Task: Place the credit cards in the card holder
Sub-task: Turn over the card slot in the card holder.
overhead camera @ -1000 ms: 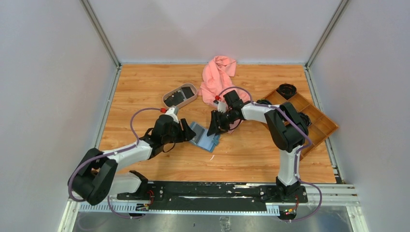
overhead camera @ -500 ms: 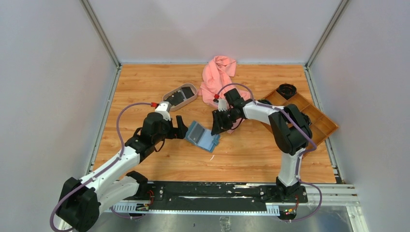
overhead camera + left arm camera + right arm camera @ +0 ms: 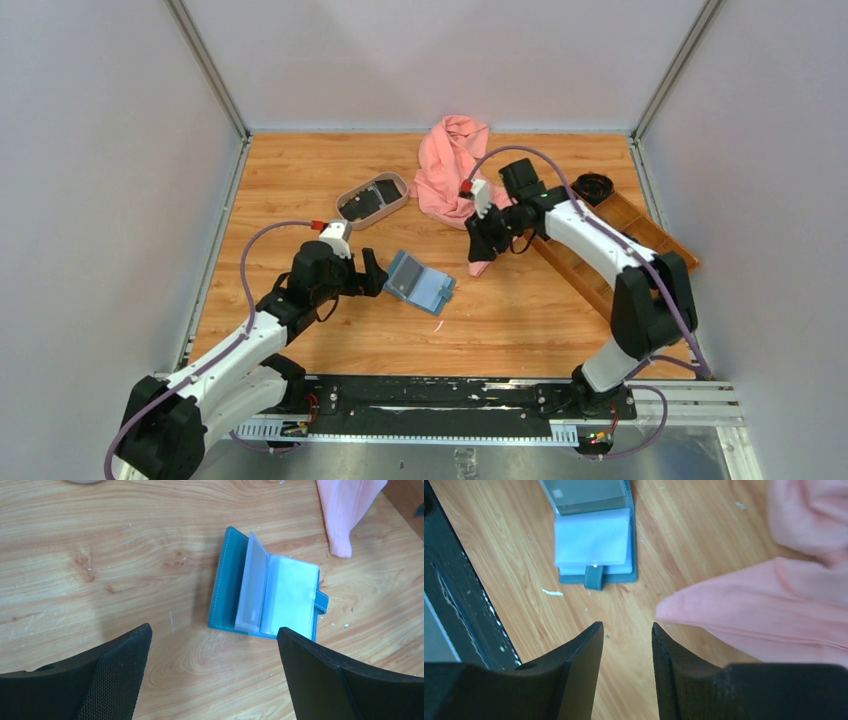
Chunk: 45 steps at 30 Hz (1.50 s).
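Left gripper (image 3: 215, 680) is spread as wide as it goes and has nothing in it. It hangs over bare table (image 3: 300, 170), just on the near-left side of the card holder (image 3: 267, 597).

Right gripper (image 3: 626, 635) has only a narrow gap between its fingers (image 3: 574, 665). You can see wood straight through the gap, so it's empty too. It hovers by the tip of the pink cloth (image 3: 774, 605) without touching it.

The holder lies flat and open mid-table, clear sleeves up and tab pointing to the right. One sleeve has something grey in it with a small pale patch, too blurry to read.

Dark credit cards (image 3: 368, 203) sit in the oval tray (image 3: 404, 192) farther back – well apart from both grippers.
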Available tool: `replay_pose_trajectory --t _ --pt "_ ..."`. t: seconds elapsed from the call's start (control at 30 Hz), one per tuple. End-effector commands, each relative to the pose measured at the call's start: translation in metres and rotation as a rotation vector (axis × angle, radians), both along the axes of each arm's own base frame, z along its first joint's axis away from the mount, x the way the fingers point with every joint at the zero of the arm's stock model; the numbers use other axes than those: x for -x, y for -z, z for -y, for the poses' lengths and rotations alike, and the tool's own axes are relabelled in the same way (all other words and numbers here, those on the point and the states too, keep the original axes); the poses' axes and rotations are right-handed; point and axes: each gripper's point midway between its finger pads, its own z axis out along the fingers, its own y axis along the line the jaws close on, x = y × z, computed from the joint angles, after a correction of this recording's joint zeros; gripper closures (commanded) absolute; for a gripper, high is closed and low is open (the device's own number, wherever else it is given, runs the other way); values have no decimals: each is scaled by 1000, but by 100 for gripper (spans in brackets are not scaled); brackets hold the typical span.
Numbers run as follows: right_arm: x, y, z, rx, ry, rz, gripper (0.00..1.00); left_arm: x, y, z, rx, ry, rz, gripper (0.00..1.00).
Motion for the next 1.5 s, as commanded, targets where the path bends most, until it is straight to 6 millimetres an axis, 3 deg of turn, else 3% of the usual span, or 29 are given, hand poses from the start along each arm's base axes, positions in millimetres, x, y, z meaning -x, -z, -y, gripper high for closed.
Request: replay_pose_trajectory --t 0.0,0.2,0.33,0.43,0.53,0.73,0.87,1.2,1.47 --pt "7 -49 34 -20 -128 174 55 -5 -10 2 29 11 64 0" --pt "4 -117 67 42 -97 505 44 -6 -13 4 44 25 76 0" --pt "6 -146 78 44 -38 571 14 -7 -17 6 55 34 88 0" --pt "21 -141 67 -23 -91 490 7 -8 -20 8 68 37 92 0" --pt "40 -133 55 -123 -181 439 7 -9 -24 9 98 33 87 0" --pt "60 -110 54 -272 -210 391 7 -12 -31 8 185 18 73 0" --pt "70 -95 56 -322 -232 409 7 -16 -26 4 220 -2 34 1" --pt "81 -76 59 -323 -270 423 8 -26 1 2 214 -9 -79 4" --pt "88 -71 58 -342 -304 439 8 -29 6 5 223 7 -104 3"
